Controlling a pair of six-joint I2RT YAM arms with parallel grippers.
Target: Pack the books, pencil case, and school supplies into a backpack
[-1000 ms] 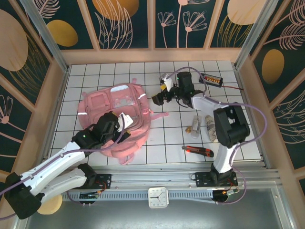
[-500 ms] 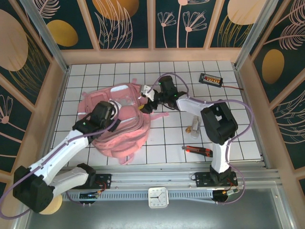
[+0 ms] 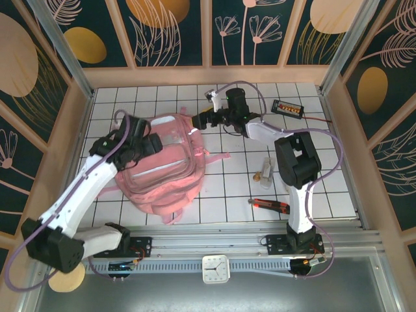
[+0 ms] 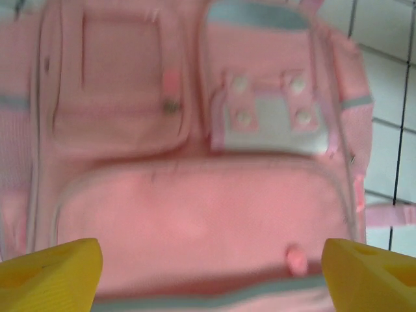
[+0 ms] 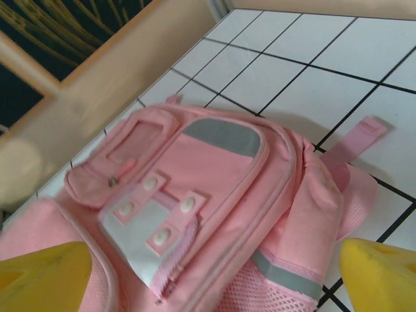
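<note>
Left claw (image 4: 209, 273) moved farther back, backpack (image 3: 170, 177) uncovered

Within 1 second, the left gripper (image 3: 146, 142) has swung from the near right side of the pink backpack (image 3: 170, 195) up to its far left corner, uncovering the big front pocket (image 3: 156, 174). The right gripper (image 3: 200, 119) moved from the tiles right of the bag in to its right edge, then drew back to the far right corner.
</note>
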